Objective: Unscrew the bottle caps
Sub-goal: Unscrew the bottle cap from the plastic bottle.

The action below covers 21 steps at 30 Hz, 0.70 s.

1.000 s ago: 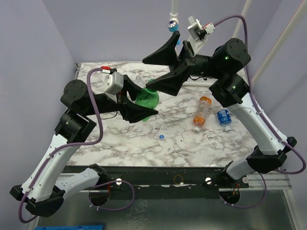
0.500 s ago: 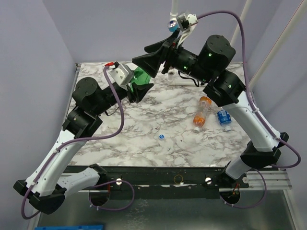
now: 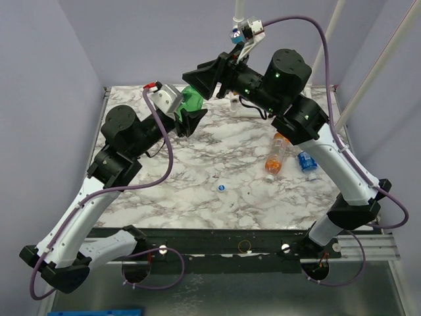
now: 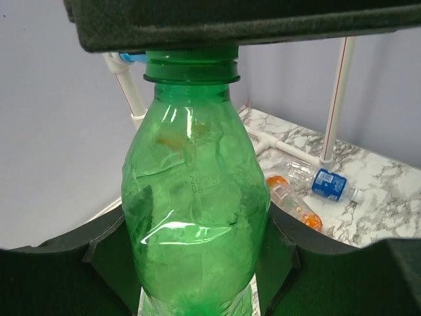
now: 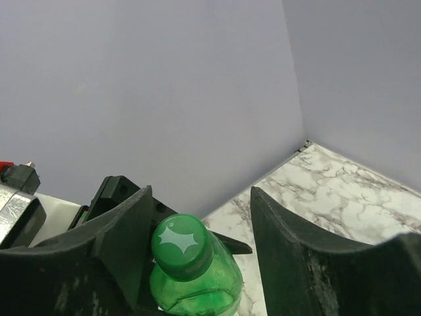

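Left claw (image 3: pixel 189 117) clamped on green bottle (image 4: pixel 196 197), lifted off table (image 3: pixel 197 172). Right claw (image 5: pixel 200 210) apart, straddling green cap (image 5: pixel 181 245), gap on one side.

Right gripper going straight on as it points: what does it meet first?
The round green screw cap on the green plastic bottle, sitting between the right gripper's fingers; depth uncertain.

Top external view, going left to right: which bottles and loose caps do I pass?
green bottle, held up off the table → small loose cap → orange bottle → blue-labelled bottle
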Motion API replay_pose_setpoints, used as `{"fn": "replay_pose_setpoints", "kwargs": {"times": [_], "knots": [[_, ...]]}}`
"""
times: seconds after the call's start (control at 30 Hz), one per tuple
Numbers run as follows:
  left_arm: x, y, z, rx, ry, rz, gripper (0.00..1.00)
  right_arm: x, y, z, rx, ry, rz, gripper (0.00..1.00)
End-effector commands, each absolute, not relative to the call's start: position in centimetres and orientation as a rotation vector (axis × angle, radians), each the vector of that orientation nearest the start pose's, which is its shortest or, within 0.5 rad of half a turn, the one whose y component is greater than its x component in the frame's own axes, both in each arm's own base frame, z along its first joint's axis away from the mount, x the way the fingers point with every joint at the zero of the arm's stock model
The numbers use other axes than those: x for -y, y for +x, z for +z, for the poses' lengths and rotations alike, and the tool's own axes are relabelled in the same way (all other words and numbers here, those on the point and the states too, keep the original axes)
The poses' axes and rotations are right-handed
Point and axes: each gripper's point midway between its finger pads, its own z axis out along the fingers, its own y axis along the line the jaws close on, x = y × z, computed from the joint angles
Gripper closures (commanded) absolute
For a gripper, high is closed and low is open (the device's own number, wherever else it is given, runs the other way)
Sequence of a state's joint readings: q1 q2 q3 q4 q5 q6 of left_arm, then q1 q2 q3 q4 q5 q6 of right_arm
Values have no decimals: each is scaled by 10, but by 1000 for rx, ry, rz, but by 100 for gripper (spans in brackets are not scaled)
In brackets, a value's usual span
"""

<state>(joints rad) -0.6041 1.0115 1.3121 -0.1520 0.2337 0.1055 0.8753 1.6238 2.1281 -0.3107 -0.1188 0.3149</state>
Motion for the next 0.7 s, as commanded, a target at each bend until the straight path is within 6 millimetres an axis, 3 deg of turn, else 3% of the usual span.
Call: {"fn": "replay_pose_setpoints", "kwargs": {"times": [0.0,0.13,0.37,0.43,0.57,0.67], "knots": [[222,269,473,-1260,628,-561,100,-387,286,547,-1401,-470,1051,37],[222,269,473,-1261,621,-566,100,-386,287,549,-1385,-457,1054,43],[223,264,471,-1259,630,-585,100,-381,285,558,-1345,-440,1057,90],[224,261,472,-1257,635,-606,100,-379,282,562,-1329,-448,1059,99],[236,242,477,-1237,674,-732,100,-381,265,575,-1274,-527,1102,99],[248,210,489,-1205,731,-918,100,-387,237,581,-1195,-685,1194,99]]}}
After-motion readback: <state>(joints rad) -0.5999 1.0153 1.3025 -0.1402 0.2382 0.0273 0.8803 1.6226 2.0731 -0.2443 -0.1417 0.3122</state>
